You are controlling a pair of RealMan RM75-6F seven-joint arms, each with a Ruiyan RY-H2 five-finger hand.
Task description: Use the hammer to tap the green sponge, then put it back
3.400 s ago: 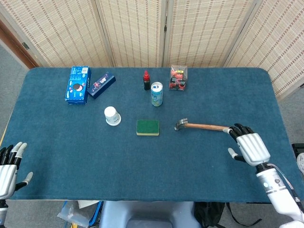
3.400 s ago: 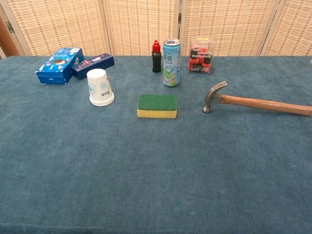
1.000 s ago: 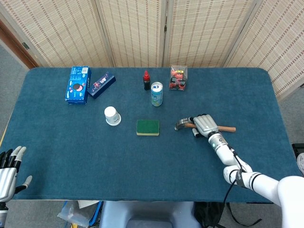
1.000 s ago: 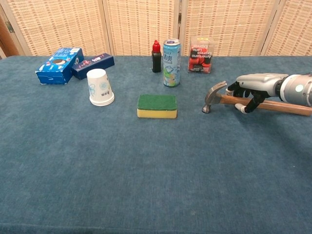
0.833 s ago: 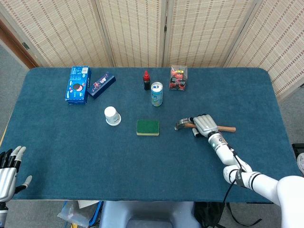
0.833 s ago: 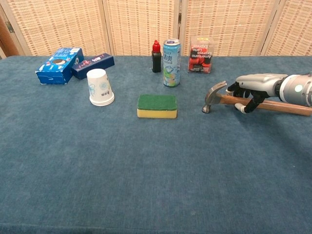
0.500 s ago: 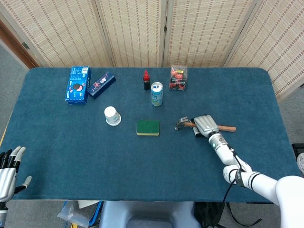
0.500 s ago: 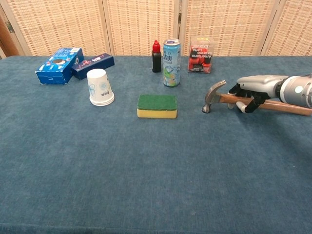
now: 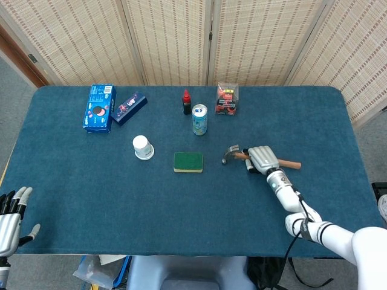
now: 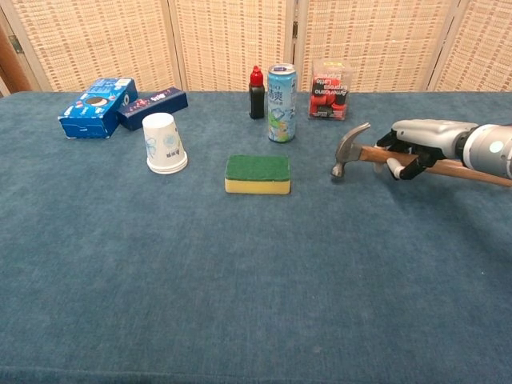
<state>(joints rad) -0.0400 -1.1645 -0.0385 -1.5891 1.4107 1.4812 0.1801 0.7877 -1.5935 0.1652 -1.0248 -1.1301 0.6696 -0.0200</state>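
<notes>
The green sponge (image 9: 188, 161) (image 10: 257, 173) lies flat near the table's middle, yellow underside showing. To its right my right hand (image 9: 261, 158) (image 10: 418, 147) grips the wooden handle of the hammer (image 9: 233, 153) (image 10: 352, 149) close behind the steel head. The hammer is raised a little off the cloth, head pointing left toward the sponge, about a hand's width from it. My left hand (image 9: 10, 219) hangs open off the table's front left corner, holding nothing; the chest view does not show it.
A white paper cup (image 9: 143, 147) (image 10: 164, 143) stands left of the sponge. Behind it are a drink can (image 9: 199, 119) (image 10: 281, 103), a small red-capped bottle (image 9: 186, 102) (image 10: 256, 93) and a clear box (image 9: 227, 99) (image 10: 330, 89). Two blue boxes (image 9: 99, 107) (image 10: 96, 107) lie at the far left.
My right hand came in from the table's right edge, closed on the hammer handle and has now lifted the hammer slightly off the cloth. The left hand barely moved.
</notes>
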